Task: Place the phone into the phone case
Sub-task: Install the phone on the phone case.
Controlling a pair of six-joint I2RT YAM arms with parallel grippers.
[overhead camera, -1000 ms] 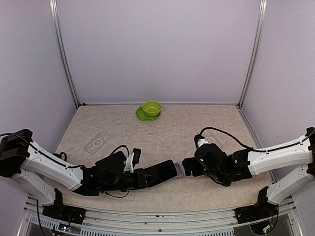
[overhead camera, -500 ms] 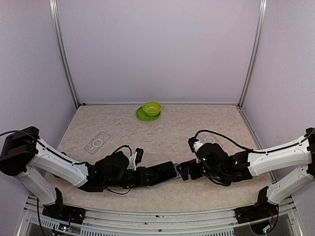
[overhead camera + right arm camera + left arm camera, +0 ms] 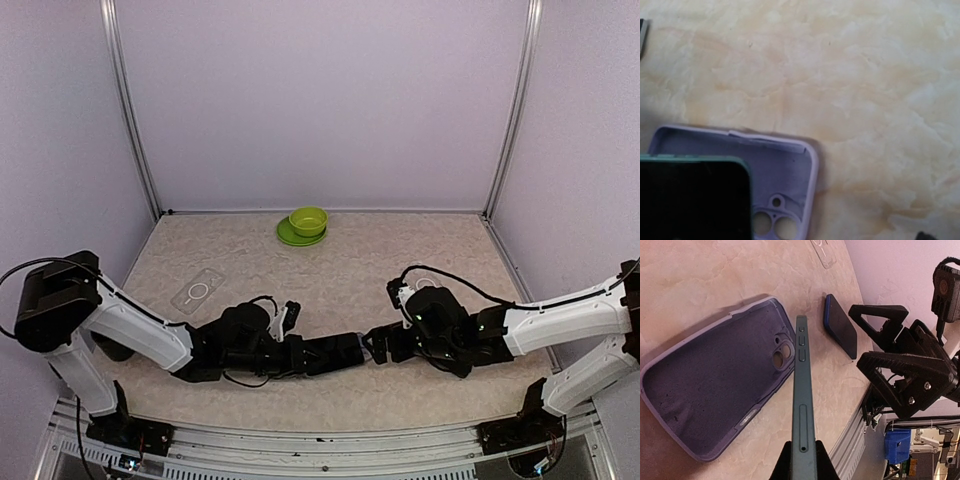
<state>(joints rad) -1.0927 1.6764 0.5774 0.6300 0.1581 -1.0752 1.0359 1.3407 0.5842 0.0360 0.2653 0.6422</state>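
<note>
Your left pincer (image 3: 803,460) was clenched on the green phone (image 3: 802,390), holding it on its edge over the purple phone case (image 3: 715,395). The case lay open side up on the table (image 3: 350,270). You could not tell whether the phone touched the case. Your right pincer (image 3: 376,345) was released, its jaws spread wide just beyond the phone's far end and grasping nothing. A dark blue phone (image 3: 841,325) lay flat beside the case. A clear case (image 3: 197,291) sat well apart at your left.
</note>
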